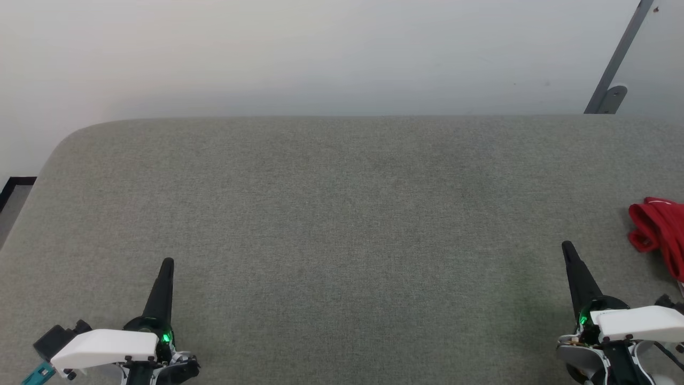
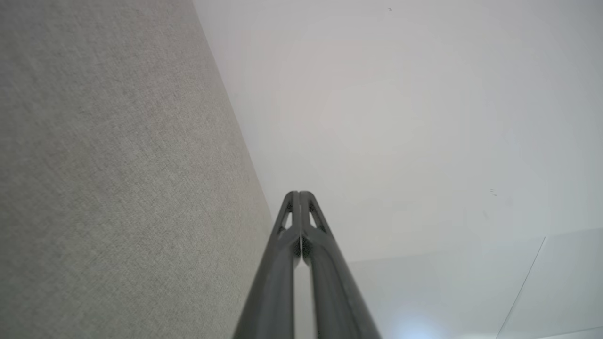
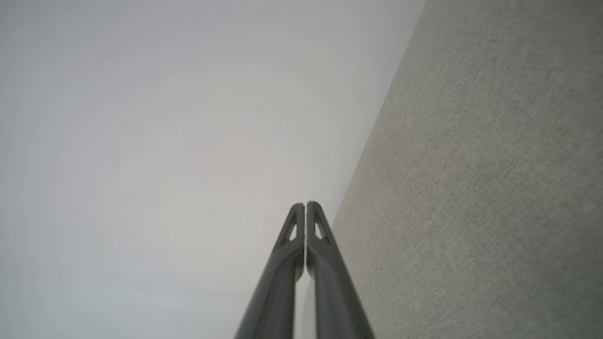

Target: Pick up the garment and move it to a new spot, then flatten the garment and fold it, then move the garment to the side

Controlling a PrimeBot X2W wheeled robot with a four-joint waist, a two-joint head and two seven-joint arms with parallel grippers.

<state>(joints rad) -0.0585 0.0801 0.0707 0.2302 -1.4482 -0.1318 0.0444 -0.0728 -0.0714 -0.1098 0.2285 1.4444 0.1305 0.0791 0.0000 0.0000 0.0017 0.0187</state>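
Bright red garment [image 1: 658, 227] of soft cloth, crumpled into a bunch with deep folds, not spread flat. Lies on the grey fabric surface [image 1: 342, 214] at the far right of the head view, partly cut off by the frame edge. Thin white line along its top fold.

A wide grey-green woven-fabric worktop [image 1: 342, 214] with a rounded far-left corner is stretching across the scene. A plain pale white surface [image 1: 320, 53] is running beyond its far edge, where a slanted grey metal bar [image 1: 620, 53] is leaning at far right. A black-edged strip [image 1: 10, 187] is showing off the left side.
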